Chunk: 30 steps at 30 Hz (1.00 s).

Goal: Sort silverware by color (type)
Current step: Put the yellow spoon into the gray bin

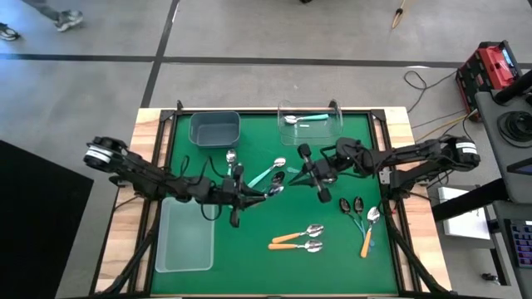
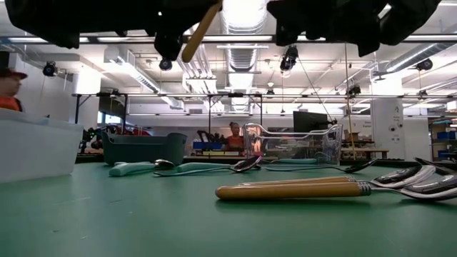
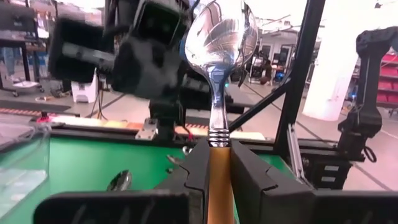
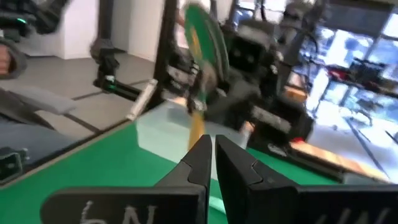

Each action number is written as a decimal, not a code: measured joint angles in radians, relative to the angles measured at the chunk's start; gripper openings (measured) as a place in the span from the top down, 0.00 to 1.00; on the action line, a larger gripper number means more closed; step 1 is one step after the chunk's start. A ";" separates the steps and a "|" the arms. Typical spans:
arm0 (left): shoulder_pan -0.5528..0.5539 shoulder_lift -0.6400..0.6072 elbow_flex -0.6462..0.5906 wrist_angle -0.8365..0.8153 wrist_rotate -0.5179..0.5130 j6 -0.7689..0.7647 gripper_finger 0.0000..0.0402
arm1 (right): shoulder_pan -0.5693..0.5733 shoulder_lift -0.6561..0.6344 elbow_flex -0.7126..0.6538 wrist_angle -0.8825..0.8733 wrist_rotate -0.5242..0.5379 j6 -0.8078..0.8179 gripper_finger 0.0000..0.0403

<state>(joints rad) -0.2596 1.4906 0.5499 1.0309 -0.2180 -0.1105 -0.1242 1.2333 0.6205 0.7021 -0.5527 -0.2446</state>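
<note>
Left gripper (image 3: 217,165) clamps an orange-handled spoon (image 3: 219,56) above mid-table, its long axis standing roughly upright across the fingers, bowl uppermost. Right gripper (image 4: 211,152) faces it, pinched shut on nothing; the translucent bin (image 1: 184,241) lies nearer the left arm

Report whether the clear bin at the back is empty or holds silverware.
Not empty: the high view shows one teal-handled spoon lying inside the clear bin.

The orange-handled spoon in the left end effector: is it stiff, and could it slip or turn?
The orange-handled spoon is probably stiff: it stands straight above the left end effector without sagging. Its smooth, narrow handle may slip or swivel, since only the handle is clamped. The shiny bowl makes it likely top-heavy.
</note>
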 joint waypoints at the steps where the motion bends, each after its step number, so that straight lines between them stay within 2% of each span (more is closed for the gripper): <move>1: 0.000 0.006 0.000 0.001 0.000 -0.002 0.94 | 0.000 -0.002 0.000 0.003 0.000 0.000 0.95; 5: 0.000 0.027 0.000 0.040 0.000 -0.007 0.94 | -0.001 -0.009 0.000 0.004 0.002 0.022 0.86; 13: 0.003 0.091 0.004 0.083 -0.007 -0.033 0.94 | 0.005 -0.007 0.000 0.074 0.004 0.039 0.52; 17: 0.009 0.158 0.048 0.113 -0.007 -0.033 0.94 | 0.006 -0.007 0.000 0.074 0.003 0.042 0.40; 22: 0.017 0.235 0.113 0.117 -0.007 -0.034 0.94 | 0.023 0.001 0.000 0.066 -0.003 0.012 0.35; 26: 0.023 0.261 0.132 0.140 -0.007 -0.034 0.94 | 0.029 0.006 0.000 0.060 -0.060 -0.010 0.37; 30: 0.031 0.265 0.138 0.147 -0.007 -0.048 0.94 | 0.028 0.006 0.000 0.062 -0.060 -0.013 0.39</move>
<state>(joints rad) -0.2288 1.7561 0.6878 1.1774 -0.2253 -0.1581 -0.0958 1.2396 0.6209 0.7643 -0.6123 -0.2573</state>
